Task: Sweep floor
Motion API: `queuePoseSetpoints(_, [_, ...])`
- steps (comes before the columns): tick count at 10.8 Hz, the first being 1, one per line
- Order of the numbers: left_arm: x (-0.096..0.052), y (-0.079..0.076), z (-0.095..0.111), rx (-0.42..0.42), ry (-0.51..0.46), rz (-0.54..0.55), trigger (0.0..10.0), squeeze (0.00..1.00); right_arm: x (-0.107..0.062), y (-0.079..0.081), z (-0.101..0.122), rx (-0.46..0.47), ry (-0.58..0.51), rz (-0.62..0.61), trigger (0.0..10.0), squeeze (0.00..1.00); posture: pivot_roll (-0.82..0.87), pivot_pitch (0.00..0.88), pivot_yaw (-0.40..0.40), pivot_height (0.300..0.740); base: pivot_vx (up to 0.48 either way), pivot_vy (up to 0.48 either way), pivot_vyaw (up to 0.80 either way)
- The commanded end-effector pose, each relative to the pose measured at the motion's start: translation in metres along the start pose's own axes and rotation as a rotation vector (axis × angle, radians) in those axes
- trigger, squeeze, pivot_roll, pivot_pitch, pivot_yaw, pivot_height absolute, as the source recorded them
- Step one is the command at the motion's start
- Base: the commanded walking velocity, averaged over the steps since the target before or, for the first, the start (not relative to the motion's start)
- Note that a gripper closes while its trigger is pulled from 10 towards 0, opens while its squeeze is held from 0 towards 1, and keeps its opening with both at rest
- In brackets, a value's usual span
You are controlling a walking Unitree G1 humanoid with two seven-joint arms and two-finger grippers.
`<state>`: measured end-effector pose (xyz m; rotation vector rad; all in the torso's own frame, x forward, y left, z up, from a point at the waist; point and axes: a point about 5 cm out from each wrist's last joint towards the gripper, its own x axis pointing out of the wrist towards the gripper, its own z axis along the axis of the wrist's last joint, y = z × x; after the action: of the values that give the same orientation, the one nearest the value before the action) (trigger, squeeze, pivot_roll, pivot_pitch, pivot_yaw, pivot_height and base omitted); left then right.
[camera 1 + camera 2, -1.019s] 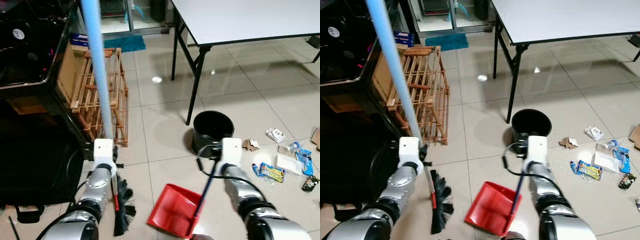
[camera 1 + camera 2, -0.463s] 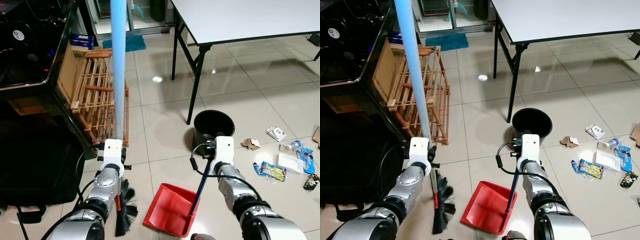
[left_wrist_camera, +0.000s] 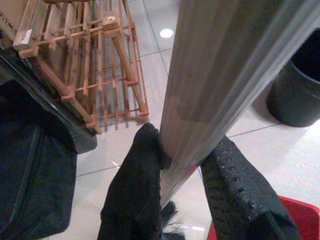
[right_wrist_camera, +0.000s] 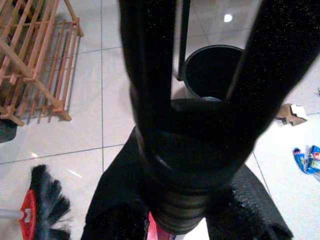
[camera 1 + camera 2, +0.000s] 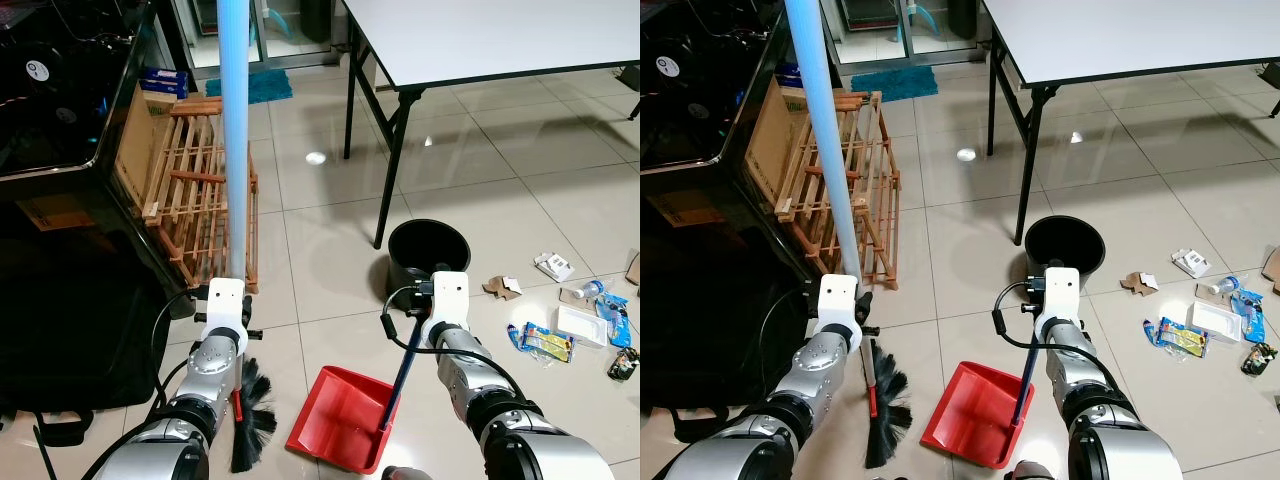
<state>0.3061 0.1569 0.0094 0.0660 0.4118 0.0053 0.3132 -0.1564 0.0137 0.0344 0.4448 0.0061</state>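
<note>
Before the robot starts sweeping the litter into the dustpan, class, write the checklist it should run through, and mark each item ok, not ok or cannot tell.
1. Left gripper clamped on the broom handle: ok.
2. Right gripper clamped on the dustpan handle: ok.
3. Broom head down at the floor: ok, bristles beside the red dustpan.
4. Dustpan mouth facing the litter: cannot tell.
5. Litter within reach of the broom: not ok, it lies off to the robot's right, past the dustpan.
6. Black bin near for emptying: ok, just ahead of the dustpan.
</note>
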Motion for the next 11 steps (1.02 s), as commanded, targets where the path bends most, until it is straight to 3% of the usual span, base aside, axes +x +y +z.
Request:
queuePoseSetpoints(1, [-0.008,-0.008,-0.0266,-0.06,0.121,-0.025,10.0,0.0,-0.0079,0.0061,-0.0306,0.029,0.131,0.024,10.0,0.0,-0.16,0.113,0.082,0.74,0.0,0.0,0.0])
queuePoseSetpoints(11, [-0.0086,-0.0094,-0.0283,-0.06,0.131,-0.029,10.0,0.0,-0.0086,0.005,-0.0323,0.026,0.136,0.021,10.0,0.0,-0.16,0.121,0.079,0.74,0.0,0.0,0.0])
